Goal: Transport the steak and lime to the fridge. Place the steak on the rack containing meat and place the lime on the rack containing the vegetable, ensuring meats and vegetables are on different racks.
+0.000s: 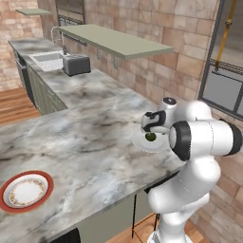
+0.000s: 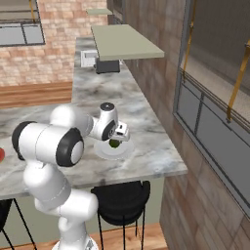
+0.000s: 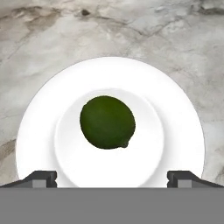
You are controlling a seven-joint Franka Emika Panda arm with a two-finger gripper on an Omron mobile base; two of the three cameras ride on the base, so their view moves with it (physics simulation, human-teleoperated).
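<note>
With the gripper [image 3: 112, 177] fully open and empty above the lime [image 3: 107, 122], centred on the white plate [image 3: 39, 118] mid-frame, an off-centre closure risks rolling the round fruit off

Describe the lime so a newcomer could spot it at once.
Follow the long marble counter to its end nearest the window, where the robot's open claw hangs over a white plate. The lime lies at that plate's centre: dark green and round, unlike the red-rimmed plate, which carries nothing.
</note>
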